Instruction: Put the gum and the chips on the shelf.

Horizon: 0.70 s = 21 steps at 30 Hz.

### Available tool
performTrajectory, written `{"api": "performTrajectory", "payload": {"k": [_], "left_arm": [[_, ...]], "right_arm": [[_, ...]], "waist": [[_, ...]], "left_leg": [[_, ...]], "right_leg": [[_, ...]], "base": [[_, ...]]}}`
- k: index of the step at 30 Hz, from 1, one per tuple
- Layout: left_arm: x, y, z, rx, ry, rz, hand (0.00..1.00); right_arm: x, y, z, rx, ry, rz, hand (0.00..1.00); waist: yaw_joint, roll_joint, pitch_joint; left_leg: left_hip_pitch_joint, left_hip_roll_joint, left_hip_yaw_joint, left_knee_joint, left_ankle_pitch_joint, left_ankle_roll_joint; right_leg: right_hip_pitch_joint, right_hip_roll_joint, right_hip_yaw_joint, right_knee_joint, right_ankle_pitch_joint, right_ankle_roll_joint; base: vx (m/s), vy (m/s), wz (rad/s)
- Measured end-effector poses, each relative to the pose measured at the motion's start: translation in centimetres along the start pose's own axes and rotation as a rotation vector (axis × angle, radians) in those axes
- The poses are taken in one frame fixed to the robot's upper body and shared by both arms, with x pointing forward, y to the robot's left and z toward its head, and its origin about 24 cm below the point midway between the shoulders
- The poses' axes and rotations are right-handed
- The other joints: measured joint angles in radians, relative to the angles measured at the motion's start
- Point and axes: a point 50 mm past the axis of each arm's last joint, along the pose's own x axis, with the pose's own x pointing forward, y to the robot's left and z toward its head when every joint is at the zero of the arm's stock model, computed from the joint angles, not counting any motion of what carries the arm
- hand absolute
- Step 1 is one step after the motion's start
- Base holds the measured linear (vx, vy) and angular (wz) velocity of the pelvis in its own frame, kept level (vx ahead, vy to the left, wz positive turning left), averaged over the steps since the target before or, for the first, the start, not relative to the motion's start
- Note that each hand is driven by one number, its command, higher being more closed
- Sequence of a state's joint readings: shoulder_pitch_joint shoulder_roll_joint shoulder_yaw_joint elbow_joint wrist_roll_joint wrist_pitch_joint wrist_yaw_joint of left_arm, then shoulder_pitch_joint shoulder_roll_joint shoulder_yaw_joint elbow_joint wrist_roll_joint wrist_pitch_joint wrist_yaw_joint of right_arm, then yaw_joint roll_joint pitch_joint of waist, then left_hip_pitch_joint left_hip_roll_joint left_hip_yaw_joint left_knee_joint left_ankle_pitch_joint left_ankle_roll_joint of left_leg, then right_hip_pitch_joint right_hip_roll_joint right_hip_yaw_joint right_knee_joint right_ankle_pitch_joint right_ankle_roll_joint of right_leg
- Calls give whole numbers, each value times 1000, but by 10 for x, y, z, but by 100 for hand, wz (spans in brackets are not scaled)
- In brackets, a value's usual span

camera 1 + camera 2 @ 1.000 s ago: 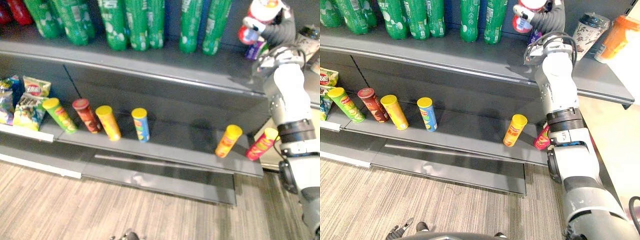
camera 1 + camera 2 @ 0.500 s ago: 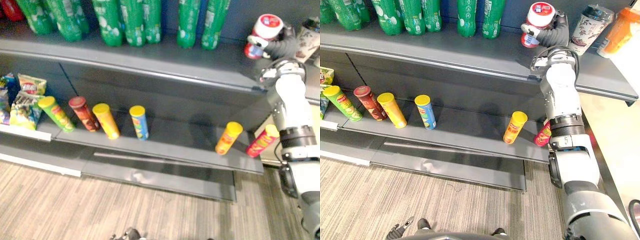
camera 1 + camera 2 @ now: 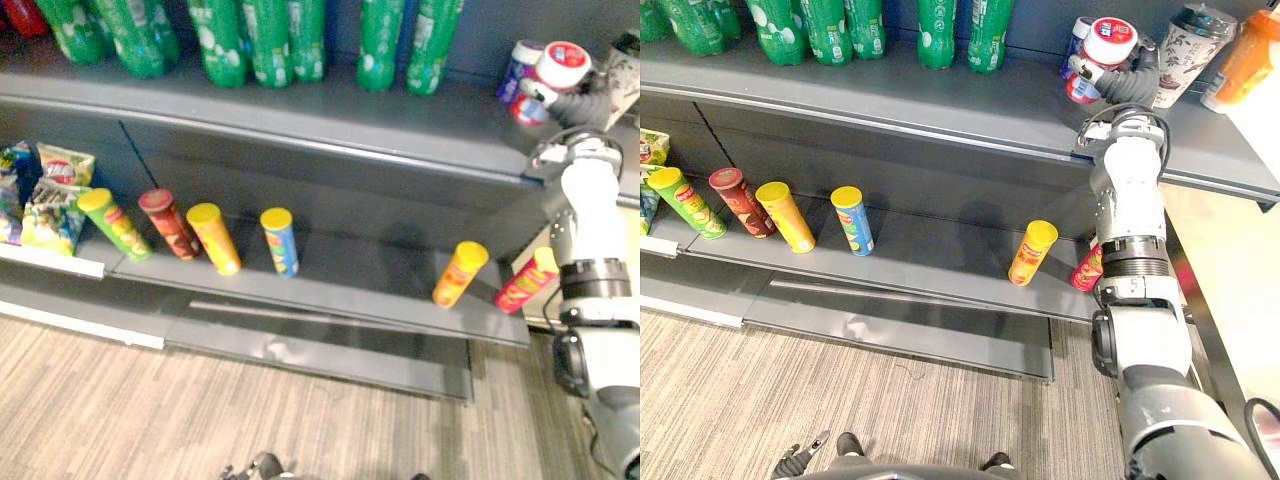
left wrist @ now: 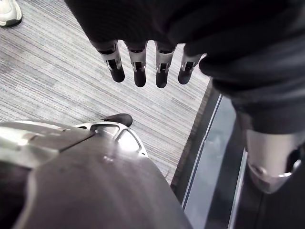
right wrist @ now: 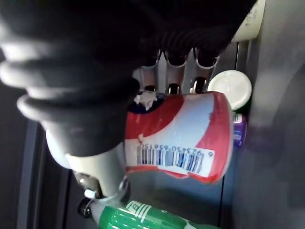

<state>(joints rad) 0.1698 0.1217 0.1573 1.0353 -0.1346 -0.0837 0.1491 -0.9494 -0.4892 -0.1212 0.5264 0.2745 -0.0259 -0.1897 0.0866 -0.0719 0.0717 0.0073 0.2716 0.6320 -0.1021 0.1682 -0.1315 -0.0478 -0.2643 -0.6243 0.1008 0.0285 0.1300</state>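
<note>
My right hand [image 3: 1130,86] is raised at the right end of the upper shelf [image 3: 940,100], shut on a red and white gum tub [image 3: 1102,45] with a white lid. The tub is tilted just above the shelf, next to a purple gum tub [image 3: 1077,33]. In the right wrist view my fingers curl behind the held tub [image 5: 181,138]. Several chips cans stand tilted on the lower shelf [image 3: 940,265]: green [image 3: 685,203], dark red [image 3: 737,202], yellow [image 3: 785,216], blue [image 3: 853,220], orange [image 3: 1032,252] and pink [image 3: 1087,268]. My left hand [image 4: 143,62] hangs over the floor with straight fingers, holding nothing.
Green bottles [image 3: 940,20] line the back of the upper shelf. A patterned cup [image 3: 1185,50] and an orange container [image 3: 1250,50] stand right of the held tub. Snack bags [image 3: 55,200] fill the lower shelf's left end. A white shoe [image 4: 9,12] is on the floor.
My right hand has brought the gum tub down and to the right, from above the shelf to beside the purple tub. The view itself has shifted slightly.
</note>
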Motion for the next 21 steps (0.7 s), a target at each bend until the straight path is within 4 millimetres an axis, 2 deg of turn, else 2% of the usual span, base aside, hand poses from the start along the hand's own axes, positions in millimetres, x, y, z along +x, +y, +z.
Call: {"api": "performTrajectory", "payload": {"k": [4, 21], "left_arm": [[0, -1, 1, 2, -2, -2, 0], [0, -1, 2, 4, -4, -1, 0]], "right_arm": [[-8, -5, -14, 0, 33, -13, 100], [-12, -8, -13, 10, 7, -17, 100]], "waist": [[0, 2, 5], [1, 2, 6]], "left_leg": [[-3, -1, 2, 0, 0, 0], [-3, -2, 5, 0, 0, 0]], "right_leg": [[0, 2, 1, -13, 6, 0], [3, 6, 3, -30, 18, -1]], "base": [[0, 0, 0], [0, 0, 0]]}}
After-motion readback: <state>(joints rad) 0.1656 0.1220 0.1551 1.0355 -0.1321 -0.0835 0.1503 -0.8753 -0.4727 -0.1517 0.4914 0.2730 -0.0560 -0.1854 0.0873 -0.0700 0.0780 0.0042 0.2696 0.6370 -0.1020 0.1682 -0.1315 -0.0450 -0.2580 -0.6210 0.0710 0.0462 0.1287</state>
